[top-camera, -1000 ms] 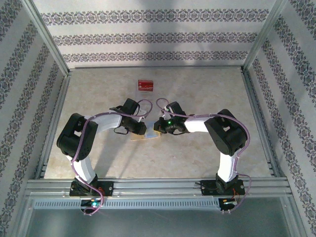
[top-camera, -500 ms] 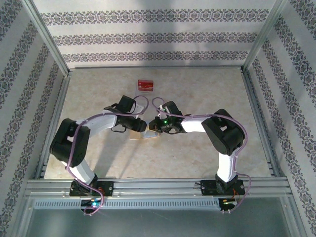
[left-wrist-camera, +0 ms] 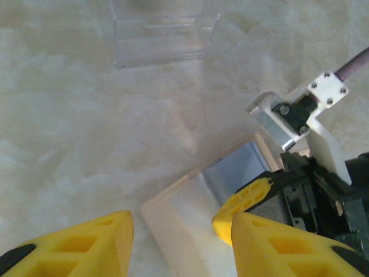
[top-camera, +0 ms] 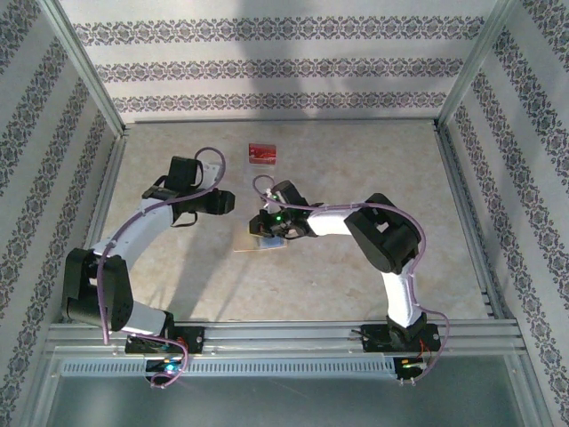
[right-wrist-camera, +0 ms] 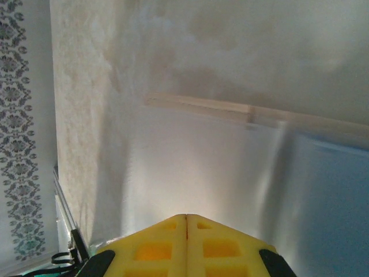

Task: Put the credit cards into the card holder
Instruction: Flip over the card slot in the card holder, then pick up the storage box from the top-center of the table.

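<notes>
The card holder (top-camera: 267,242) is found lying opened on the table (top-camera: 373,169), near the centre and between the two arms. Its tan edge and grey-blue inner pocket are seen from the left wrist (left-wrist-camera: 193,199).

The right gripper (top-camera: 265,228) is moving low across the card holder. From its own wrist view the yellow fingers (right-wrist-camera: 185,231) are seen shut together, seam to seam, over the pale inner face (right-wrist-camera: 202,156). Whether a thin flap is pinched between them cannot be told. One of its fingers (left-wrist-camera: 248,195) is seen at the pocket edge.

The left gripper (top-camera: 222,202) is held above the table, to the left of the card holder and apart from it. Its fingers (left-wrist-camera: 179,245) are spread wide, with nothing between them.

The red cards (top-camera: 262,153) are noted as a small stack at the far side of the table, well apart from both grippers. A clear plastic case (left-wrist-camera: 158,34) lies just beyond the card holder.

Judgement: the card holder lies open by itself, and no card is seen to be loaded. The right gripper would next need to be taken to the stack, a single card lifted by its edge, and that card slid flat into the pocket. Difficulty is expected in separating one thin card from the rest.
</notes>
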You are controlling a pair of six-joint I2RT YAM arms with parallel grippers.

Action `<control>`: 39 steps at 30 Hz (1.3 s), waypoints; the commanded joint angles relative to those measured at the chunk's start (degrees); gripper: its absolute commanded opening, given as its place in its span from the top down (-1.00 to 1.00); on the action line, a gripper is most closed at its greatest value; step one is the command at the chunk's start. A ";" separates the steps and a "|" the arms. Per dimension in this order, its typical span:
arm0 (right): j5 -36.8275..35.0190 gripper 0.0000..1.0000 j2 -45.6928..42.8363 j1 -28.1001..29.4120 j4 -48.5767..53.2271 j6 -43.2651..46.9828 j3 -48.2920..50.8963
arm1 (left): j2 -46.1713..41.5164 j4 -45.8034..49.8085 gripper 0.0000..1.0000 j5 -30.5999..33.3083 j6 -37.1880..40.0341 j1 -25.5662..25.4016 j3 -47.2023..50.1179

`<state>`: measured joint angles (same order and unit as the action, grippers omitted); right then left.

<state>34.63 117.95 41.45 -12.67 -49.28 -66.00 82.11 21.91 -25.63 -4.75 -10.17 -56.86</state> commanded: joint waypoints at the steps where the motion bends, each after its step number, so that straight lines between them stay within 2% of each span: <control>1: 0.90 0.88 2.50 1.80 3.98 1.66 -3.94 | -0.73 3.39 0.10 -0.04 1.68 0.32 0.72; 5: 0.14 0.88 4.52 2.39 5.22 2.04 -4.85 | 0.50 2.63 0.27 -1.84 0.30 0.27 2.89; 9: -1.08 0.89 4.73 1.30 5.24 1.93 -3.66 | 2.50 -0.95 0.50 -3.67 -4.38 0.25 5.29; 13: -0.41 0.88 0.07 0.23 3.63 1.29 -1.92 | 5.35 -3.87 0.59 -5.92 -8.65 0.19 6.14; 16: -0.17 0.82 -5.86 -1.30 3.79 0.95 -1.45 | 5.83 -3.94 0.60 -5.53 -8.70 0.16 5.29; 20: -4.07 0.63 -13.00 -5.42 9.39 3.52 -2.27 | 2.75 -4.08 0.41 -3.24 -5.74 0.16 5.30; 24: -11.21 0.47 -13.60 -10.34 19.29 8.23 -7.72 | -0.90 -3.64 0.16 -0.38 -1.40 0.31 6.18; 27: -15.91 0.29 -9.90 -13.41 24.30 9.90 -13.82 | -3.17 -3.61 -0.04 0.48 0.43 1.16 6.64; 31: -22.81 0.14 -3.05 -14.42 30.94 13.82 -24.95 | -5.12 -3.74 -0.14 -0.25 0.95 3.42 6.62; 39: -29.68 0.16 10.34 -13.35 39.52 16.56 -44.34 | -7.95 -4.14 -0.53 -2.11 3.61 9.66 7.33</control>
<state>9.39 125.95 27.20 21.02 -35.27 -105.47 75.48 19.40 -26.72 -3.01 -2.50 -50.15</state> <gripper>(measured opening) 0.424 0.749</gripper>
